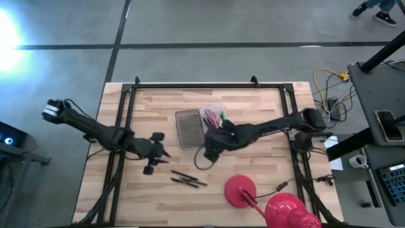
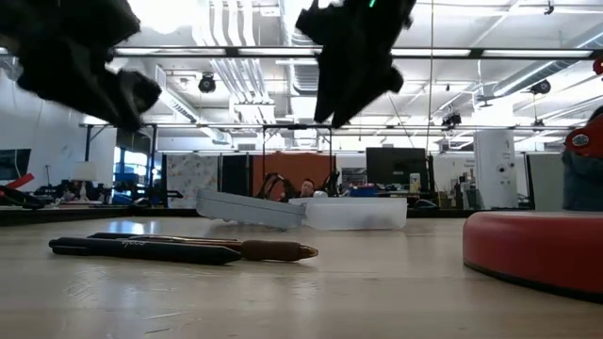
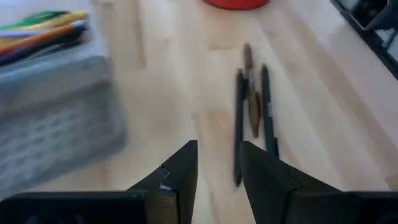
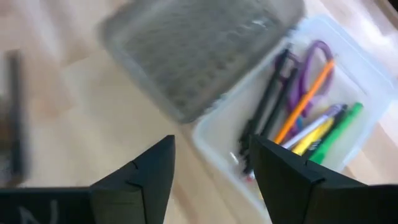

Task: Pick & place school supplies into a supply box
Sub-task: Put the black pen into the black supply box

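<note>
Supply box beneath open, empty right hand; left hand open; pen print seemingly illegible.

Past the spread dark pincer, purple-handled scissors and coloured pens lie in a clear plastic box, its grey grid-textured lid alongside on the wooden surface.

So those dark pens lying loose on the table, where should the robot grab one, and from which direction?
Probably from straight above, at mid-length. The three dark pens lie flat, close and nearly parallel, so no side approach gets under them. An outer pen looks easiest, fingers straddling it crosswise; the neighbour crowds the inner finger. The left gripper, open, hangs nearest. The right gripper, also open, is by the supply box.
</note>
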Controlling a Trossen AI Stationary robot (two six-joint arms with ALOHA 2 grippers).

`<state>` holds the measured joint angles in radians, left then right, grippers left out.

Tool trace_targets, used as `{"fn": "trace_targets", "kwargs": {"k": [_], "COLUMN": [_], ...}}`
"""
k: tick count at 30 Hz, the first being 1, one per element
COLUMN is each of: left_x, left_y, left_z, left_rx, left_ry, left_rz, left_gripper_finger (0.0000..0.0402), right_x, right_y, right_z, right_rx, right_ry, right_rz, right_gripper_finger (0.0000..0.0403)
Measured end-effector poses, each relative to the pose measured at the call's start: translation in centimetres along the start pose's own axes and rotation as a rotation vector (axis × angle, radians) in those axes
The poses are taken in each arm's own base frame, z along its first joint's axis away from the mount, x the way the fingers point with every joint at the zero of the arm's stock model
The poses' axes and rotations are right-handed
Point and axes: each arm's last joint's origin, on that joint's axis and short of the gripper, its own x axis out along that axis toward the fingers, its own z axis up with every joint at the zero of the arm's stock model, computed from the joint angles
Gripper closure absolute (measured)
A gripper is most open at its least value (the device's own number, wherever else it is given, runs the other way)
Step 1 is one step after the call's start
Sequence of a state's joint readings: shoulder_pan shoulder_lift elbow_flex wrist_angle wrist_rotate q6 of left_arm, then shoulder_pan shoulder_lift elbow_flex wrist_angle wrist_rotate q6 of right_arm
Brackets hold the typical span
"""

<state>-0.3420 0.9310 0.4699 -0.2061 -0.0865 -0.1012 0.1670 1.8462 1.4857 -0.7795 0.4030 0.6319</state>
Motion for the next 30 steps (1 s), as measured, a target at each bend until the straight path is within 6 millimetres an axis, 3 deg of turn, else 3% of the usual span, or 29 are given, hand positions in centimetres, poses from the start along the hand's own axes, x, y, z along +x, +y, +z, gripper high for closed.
{"fn": "trace_targets", "kwargs": {"k": [6,15,23,26,30], "left_x": [3.1,7.3,9.6,10.2,10.5], "left_y": [-0.3,-1.5,-1.7,-1.7,-1.7], "left_z": [-2.5,-0.8,-1.8,-2.4,-2.6], "left_rx": [0.018,0.098,0.09,0.09,0.087], "left_ry": [0.128,0.228,0.324,0.352,0.361], "left_rz": [-0.069,-0.115,-0.126,-0.124,-0.121], "left_gripper_finger": [0.0297,0.0297,0.0299,0.0318,0.0377], "right_x": [-1.9,-2.3,-2.6,-2.6,-2.6], "right_y": [1.6,2.2,2.5,2.5,2.6], "right_z": [-1.2,-3.2,-3.7,-3.8,-3.8], "right_rx": [-0.002,0.068,0.052,0.07,0.073], "right_ry": [-0.029,0.039,0.046,0.048,0.046], "right_rz": [0.031,-0.007,-0.005,-0.007,-0.009], "right_gripper_finger": [0.0204,0.0204,0.0205,0.0204,0.0204]}}
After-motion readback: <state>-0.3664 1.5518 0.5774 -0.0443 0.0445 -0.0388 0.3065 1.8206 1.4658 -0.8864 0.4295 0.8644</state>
